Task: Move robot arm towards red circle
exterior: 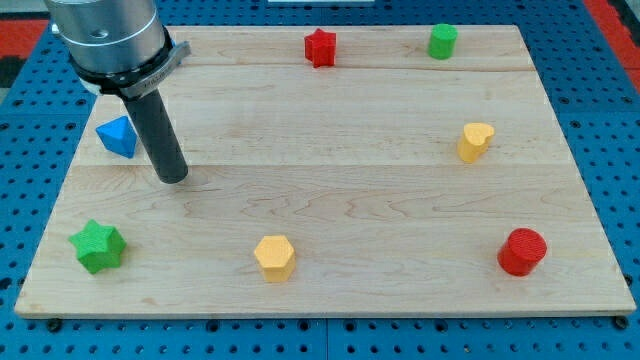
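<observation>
My tip (174, 178) sits at the surface (330, 200)'s 9 o'clock side, just beside the blue triangle (118, 136). No hand here — only a rod, nothing open or closed. Red circle (522, 251) is at 4 o'clock, well apart. I'd run straight across — yellow hexagon (274, 257) lies below that line. Count: two red, two green, two yellow, one blue.

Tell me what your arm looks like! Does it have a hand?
No hand. My arm is a fat, shiny grey metal cylinder with ridged rings round it and a pale flat plate underneath. A straight, smooth dark rod sticks out below and ends in my tip, blunt and round. No cables or markings show.
</observation>
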Tool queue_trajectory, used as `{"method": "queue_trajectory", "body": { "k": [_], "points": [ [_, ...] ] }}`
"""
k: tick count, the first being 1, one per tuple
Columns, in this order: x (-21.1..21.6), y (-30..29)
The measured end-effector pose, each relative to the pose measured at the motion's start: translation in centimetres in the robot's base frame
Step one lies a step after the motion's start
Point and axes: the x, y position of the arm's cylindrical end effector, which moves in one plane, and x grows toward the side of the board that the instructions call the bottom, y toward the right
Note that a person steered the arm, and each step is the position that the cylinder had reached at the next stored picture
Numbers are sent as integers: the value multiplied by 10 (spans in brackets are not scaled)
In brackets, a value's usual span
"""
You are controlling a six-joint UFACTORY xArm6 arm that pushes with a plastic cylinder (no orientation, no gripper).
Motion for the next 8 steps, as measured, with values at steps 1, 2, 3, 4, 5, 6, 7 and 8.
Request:
{"method": "queue_trajectory", "body": {
  "k": [1,2,3,4,5,6,7,8],
  "points": [
    [0,0],
    [4,25],
    [7,120],
    [7,150],
    [7,150],
    [7,164],
    [7,174],
    [16,204]
  ]
}}
